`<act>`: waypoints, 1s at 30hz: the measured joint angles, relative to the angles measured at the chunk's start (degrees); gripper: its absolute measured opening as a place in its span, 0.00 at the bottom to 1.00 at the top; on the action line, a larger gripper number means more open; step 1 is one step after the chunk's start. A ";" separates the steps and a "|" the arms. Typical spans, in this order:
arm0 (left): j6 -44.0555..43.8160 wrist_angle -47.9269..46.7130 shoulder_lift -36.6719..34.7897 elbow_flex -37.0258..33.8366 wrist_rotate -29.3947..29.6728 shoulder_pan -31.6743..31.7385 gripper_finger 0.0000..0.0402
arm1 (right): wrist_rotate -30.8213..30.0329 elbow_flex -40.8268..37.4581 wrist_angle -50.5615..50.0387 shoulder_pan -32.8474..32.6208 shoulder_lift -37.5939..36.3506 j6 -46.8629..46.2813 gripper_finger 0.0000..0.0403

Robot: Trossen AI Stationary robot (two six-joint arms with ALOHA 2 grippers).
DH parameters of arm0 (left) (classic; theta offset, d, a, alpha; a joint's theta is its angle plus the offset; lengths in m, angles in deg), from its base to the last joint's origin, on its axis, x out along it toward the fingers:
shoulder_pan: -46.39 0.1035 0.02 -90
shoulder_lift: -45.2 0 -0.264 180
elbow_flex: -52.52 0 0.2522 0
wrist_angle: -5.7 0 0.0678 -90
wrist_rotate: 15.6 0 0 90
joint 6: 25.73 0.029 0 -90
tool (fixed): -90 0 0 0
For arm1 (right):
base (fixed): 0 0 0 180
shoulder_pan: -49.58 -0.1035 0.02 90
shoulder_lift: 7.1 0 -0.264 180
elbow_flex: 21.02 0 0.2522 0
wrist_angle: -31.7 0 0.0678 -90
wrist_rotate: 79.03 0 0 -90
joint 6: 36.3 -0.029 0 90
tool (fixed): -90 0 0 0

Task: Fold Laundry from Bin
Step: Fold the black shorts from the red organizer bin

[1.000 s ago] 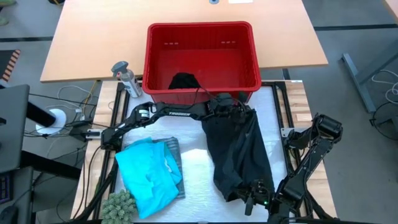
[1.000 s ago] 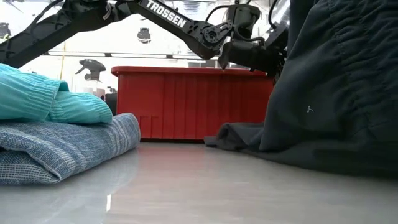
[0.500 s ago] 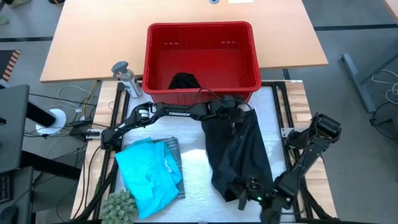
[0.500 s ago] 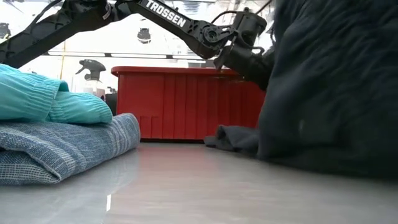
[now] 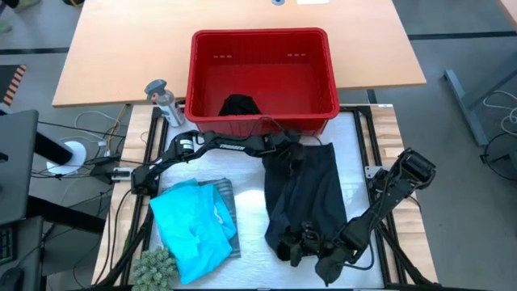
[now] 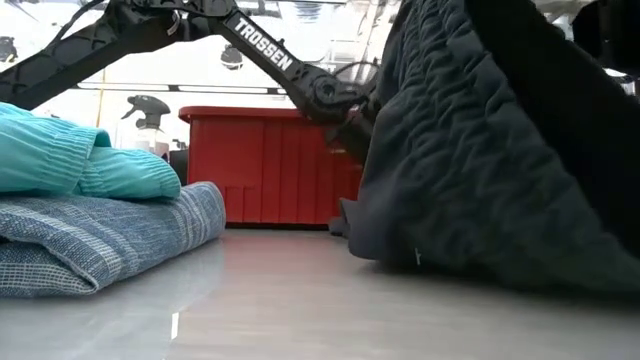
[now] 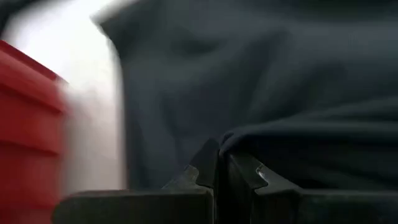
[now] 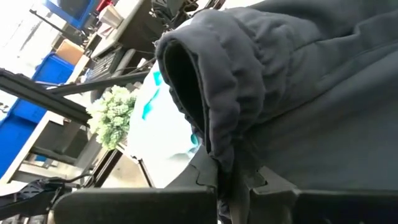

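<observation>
Left claw (image 5: 288, 153) pinches the far edge of a black soft cloth garment (image 5: 307, 198) near the red rectangular plastic bin (image 5: 262, 77); right claw (image 5: 305, 240) grips its near edge above the white surface (image 5: 250, 210).

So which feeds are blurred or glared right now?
Left wrist view: motion-smeared, red plastic bin streaked, black cloth garment soft. Low view: glare on the white tabletop, backlit room. High view: sharp.
</observation>
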 joint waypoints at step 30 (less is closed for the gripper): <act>-1.93 -32.97 -11.09 -15.98 6.77 -2.39 0.00 | 2.39 0.13 -3.55 -0.99 -0.74 -2.30 0.08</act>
